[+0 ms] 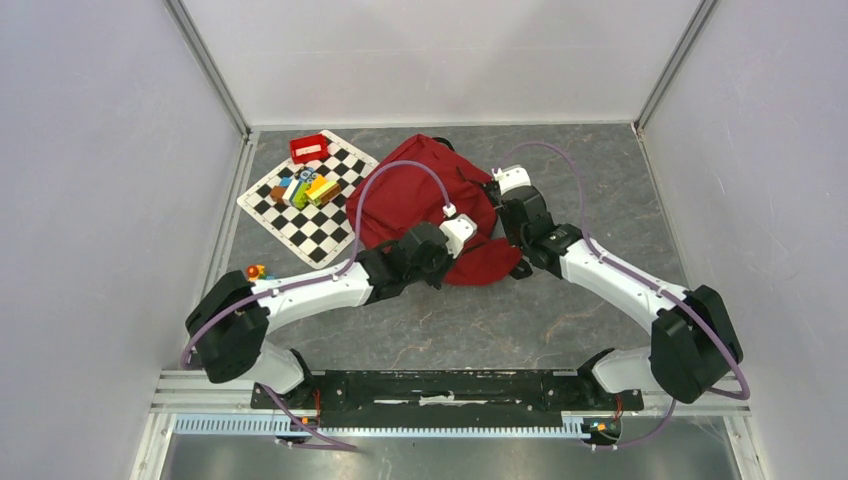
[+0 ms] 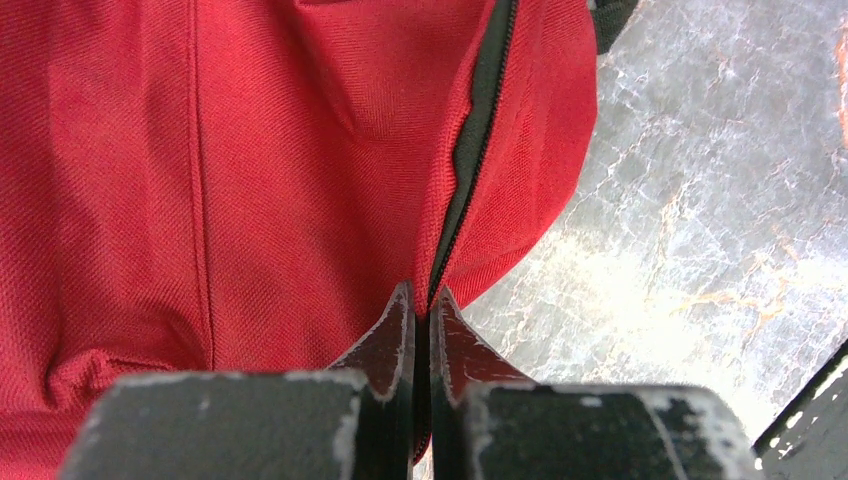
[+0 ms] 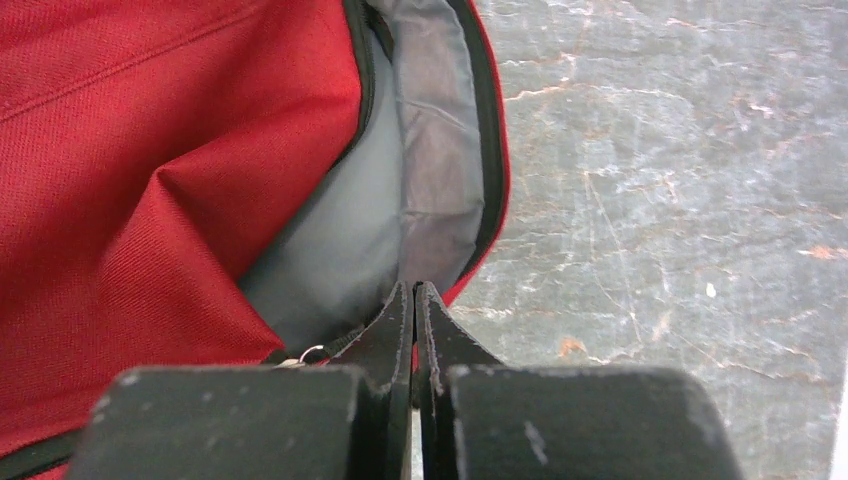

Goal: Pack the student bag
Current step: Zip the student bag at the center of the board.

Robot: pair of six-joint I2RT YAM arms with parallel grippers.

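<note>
Pinching student bag [image 1: 410, 195] zipper edge: left end effector [image 2: 422, 300] | right end effector [image 3: 413, 295] closed at lining rim | table [image 3: 650, 200] just beside

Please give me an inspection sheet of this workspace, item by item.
Surface: grey marbled table, partly under a checkered mat.
Job's things: student bag lying down, zipper open, grey lining showing.
Clutter: small red box at the mat's far corner; coloured blocks on it; small coloured object beside the left arm.
Grippers: left gripper shut on the bag's zipper edge; right gripper shut, apparently pinching the lining rim.
Cables: purple cables arch over the bag.
Surroundings: white walls.
</note>
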